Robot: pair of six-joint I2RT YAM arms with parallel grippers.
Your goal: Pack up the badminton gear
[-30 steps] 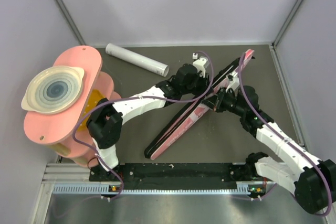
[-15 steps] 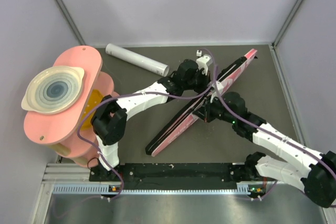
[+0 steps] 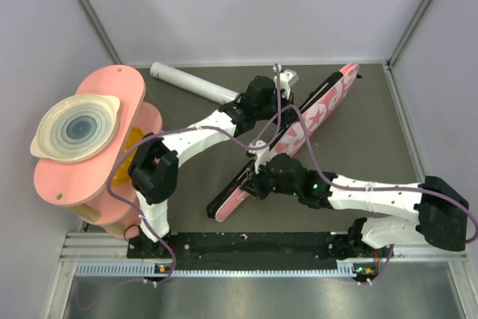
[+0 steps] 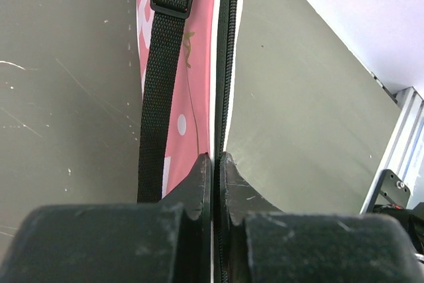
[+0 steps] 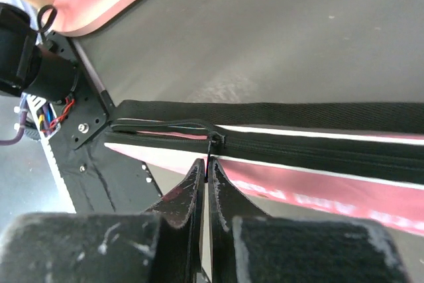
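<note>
Swung low toward 7 o'clock since a second ago, my right pincer (image 5: pixel 206 170) is clamped on the zipper pull (image 5: pixel 213 147) of the pink racket bag (image 3: pixel 314 113), which lies from 7 to 1 across the table (image 3: pixel 388 132). My left pincer (image 4: pixel 215 164), arm stretched toward 2, is pinched shut on the bag's zipper edge; I'd hold that taut and draw the pull straight along the seam.

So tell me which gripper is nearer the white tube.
Left: the left gripper grips the pink racket bag beside the white tube's end; the right gripper is farther, at the bag's near end.
</note>
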